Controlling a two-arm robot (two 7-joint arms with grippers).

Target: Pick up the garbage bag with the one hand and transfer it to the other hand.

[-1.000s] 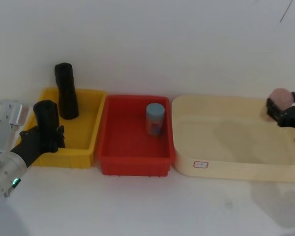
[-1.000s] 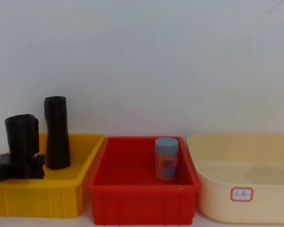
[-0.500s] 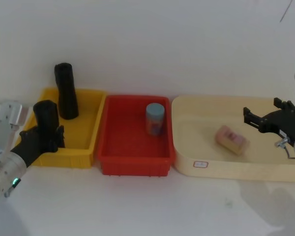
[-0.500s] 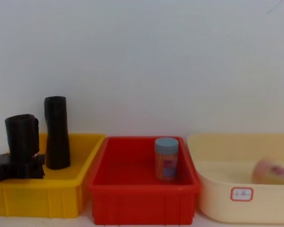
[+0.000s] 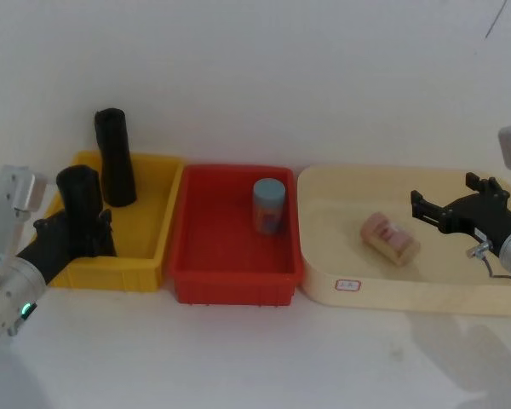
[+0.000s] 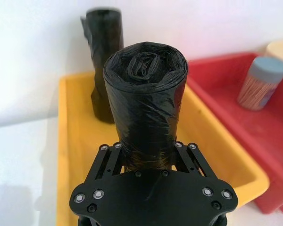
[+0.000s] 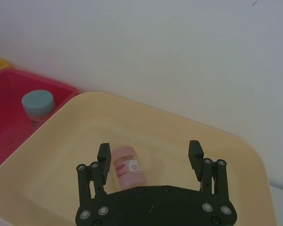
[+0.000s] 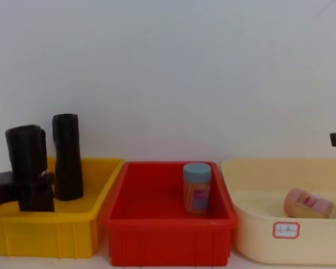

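Head: left claw [image 5: 72, 240] clamped low on bag [image 5: 78, 194], upright at yellow bin [image 5: 111, 277]; right claw [image 5: 444, 192] wide, empty, pink jar [image 5: 390, 239] just ahead of tips. Risk: low hold on slick plastic, so possible tilt or slip at handover. Left wrist: bag pinched in claw, second roll [image 6: 104, 56] beyond; bag base hidden behind claw. Right wrist: nothing between tips. Chest: right claw cut off at edge.

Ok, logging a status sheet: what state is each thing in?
garbage bag: upright, gripped
left end effector: shut on garbage bag
other black roll: upright, ungripped
blue-lidded jar: upright, lid on
pink jar: lying on its side
right end effector: open
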